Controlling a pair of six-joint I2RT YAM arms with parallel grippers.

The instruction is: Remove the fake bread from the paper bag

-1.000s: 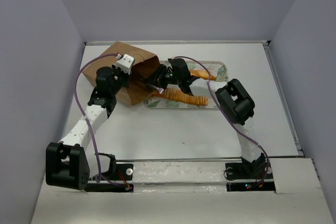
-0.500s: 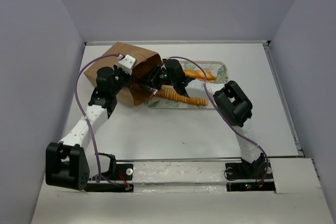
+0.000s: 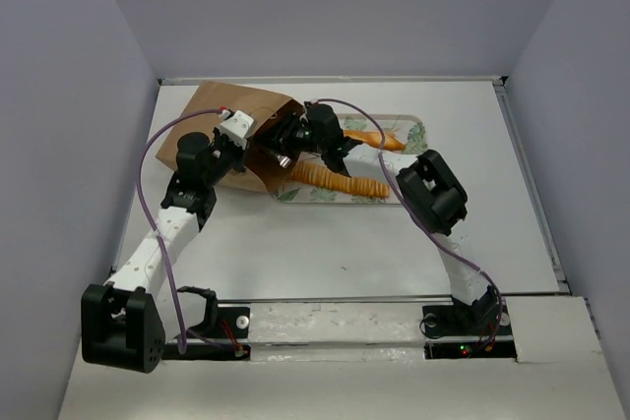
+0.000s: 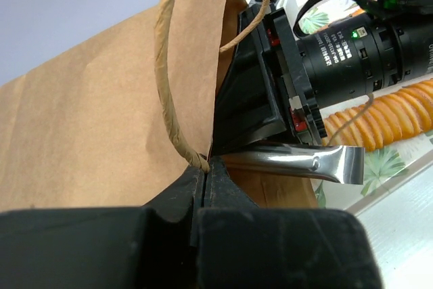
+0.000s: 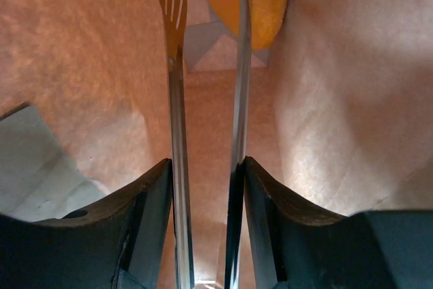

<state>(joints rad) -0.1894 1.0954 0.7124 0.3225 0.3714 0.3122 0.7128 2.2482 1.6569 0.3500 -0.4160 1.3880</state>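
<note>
Your right hand [image 3: 287, 140] has tongs [image 5: 174, 99] inside the bag [image 3: 212, 105], at a loaf [image 5: 267, 5].

From above, the bag lies on its side at the far left of the surface [image 3: 345, 243] with its mouth toward the tray [image 3: 415, 128]. Your left hand [image 3: 246, 148] sits at the mouth's near edge and your right hand reaches into the opening. A ribbed loaf [image 3: 340, 181] and a baguette [image 3: 379, 139] lie on the tray, out of the bag. In your left wrist view, the left hand's fingers are pressed together on the bag's rim, where the cord handle [image 4: 164, 79] meets it. The right hand's black body fills the mouth, with a steel tong blade below it. In your right wrist view, the right hand is clamped on the tongs, whose blades stand slightly apart. The orange loaf sits deep in the bag at the blade tips, with the right blade crossing it. You cannot tell whether they touch.
</note>
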